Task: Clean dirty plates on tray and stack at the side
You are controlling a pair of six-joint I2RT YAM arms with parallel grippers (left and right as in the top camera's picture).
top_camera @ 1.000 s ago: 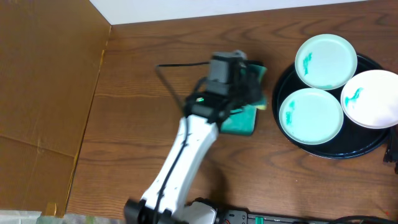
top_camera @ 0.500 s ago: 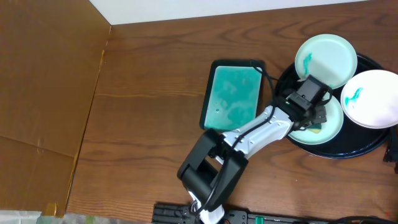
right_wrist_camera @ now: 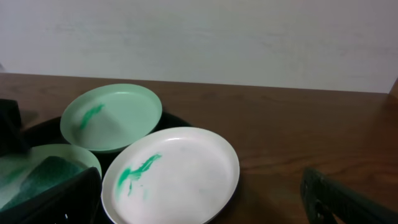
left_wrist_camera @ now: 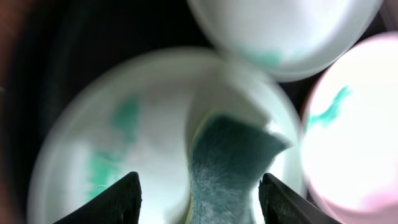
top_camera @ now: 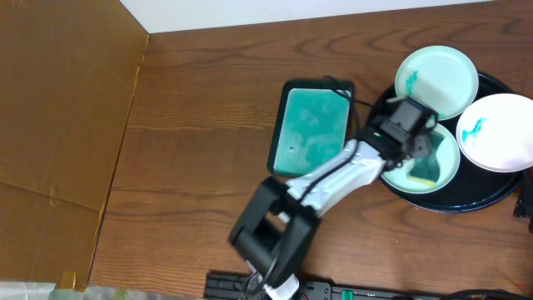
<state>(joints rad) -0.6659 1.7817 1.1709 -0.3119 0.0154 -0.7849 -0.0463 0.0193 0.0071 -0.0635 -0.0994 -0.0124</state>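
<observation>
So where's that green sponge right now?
Overhead view: the sponge lies on the front-left plate in the black tray, at the table's right side, between the left arm's fingers.

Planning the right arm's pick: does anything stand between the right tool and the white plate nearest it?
Nothing visible does. The white plate lies straight ahead of the open right tool. The left tool and the sponge are over the neighbouring plate, off to one side.

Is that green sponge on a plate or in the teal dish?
On a plate. The sponge lies on the front plate in the tray.
</observation>
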